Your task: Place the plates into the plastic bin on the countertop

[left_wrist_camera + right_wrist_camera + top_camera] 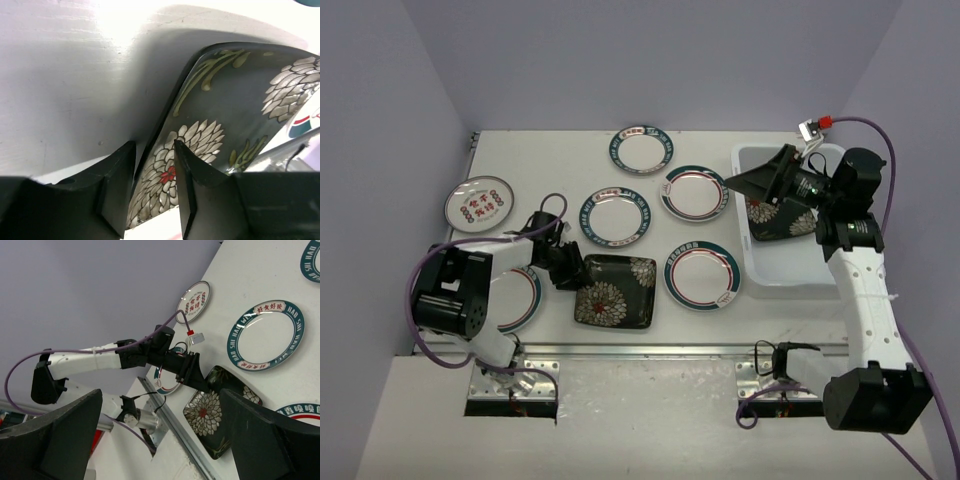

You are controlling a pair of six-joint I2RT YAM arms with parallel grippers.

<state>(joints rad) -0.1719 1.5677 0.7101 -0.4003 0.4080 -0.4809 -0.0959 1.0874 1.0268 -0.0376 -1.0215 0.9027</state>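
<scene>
My left gripper [567, 268] [153, 145] is closing on the left rim of a square black floral plate [616, 291] [235, 100], one finger outside the rim and one on its face. The plate lies on the countertop [550, 160]. A second black floral plate [782, 222] lies in the white plastic bin [790, 265] at the right. My right gripper [745, 187] [161, 390] is open and empty above the bin's left wall. Round teal-rimmed plates [642, 149] [695, 192] [615, 217] [702, 273] lie on the countertop, and another [520, 298] is partly under my left arm. The red-medallion plate [480, 203] is at the far left.
A metal rail [670, 350] runs along the near table edge. Purple cables loop round both arms. Pale walls close the left, back and right sides. The right wrist view shows my left arm [100, 360] and the plate it is closing on.
</scene>
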